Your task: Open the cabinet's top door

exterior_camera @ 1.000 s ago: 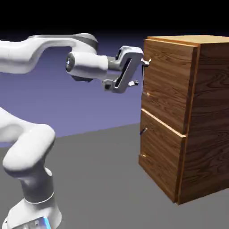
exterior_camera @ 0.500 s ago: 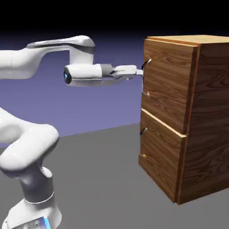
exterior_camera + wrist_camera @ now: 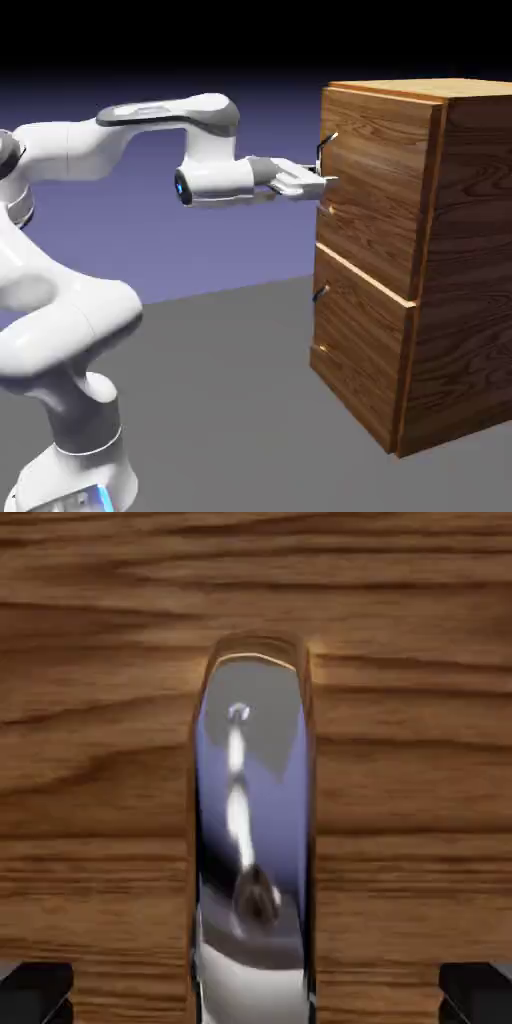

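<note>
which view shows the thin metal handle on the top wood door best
The hand view: the shiny metal handle fills the middle, large, between the two dark fingertips, against wood grain. In the exterior view the handle is only a thin dark sliver on the top door, beside the white gripper.

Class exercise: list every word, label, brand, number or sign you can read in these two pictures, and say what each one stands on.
None: no readable text in either view.
The cabinet, the top door, its handle and the end effector carry no lettering.
A small blue glow near the arm's base is not text.
</note>
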You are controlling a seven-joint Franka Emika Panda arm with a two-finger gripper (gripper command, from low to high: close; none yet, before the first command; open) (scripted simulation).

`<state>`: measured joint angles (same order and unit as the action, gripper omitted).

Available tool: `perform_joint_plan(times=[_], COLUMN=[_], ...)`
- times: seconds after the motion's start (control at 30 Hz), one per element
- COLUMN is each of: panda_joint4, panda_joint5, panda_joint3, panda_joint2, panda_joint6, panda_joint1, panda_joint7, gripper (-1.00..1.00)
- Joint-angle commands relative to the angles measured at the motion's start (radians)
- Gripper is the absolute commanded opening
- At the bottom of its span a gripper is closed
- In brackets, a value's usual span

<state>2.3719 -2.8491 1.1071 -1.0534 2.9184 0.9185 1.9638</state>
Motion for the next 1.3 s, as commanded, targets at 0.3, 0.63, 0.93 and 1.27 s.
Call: perform_joint_plan(times=[0.3,0.63,0.93,1.27], panda_joint4=[0.304,0.532,0.617,0.564], panda_joint5=[0.265,0.666,1.05,1.448], panda_joint3=[-0.307,-0.669,-0.996,-1.358], panda_joint2=[-0.009,-0.121,-0.187,-0.085], panda_joint6=[-0.251,-0.506,-0.761,-1.081], panda_joint1=[-0.361,-0.577,-0.591,-0.55], panda_joint7=[0.03,0.122,0.177,0.151], gripper=[-1.0,-1.0,-1.0,-1.0])
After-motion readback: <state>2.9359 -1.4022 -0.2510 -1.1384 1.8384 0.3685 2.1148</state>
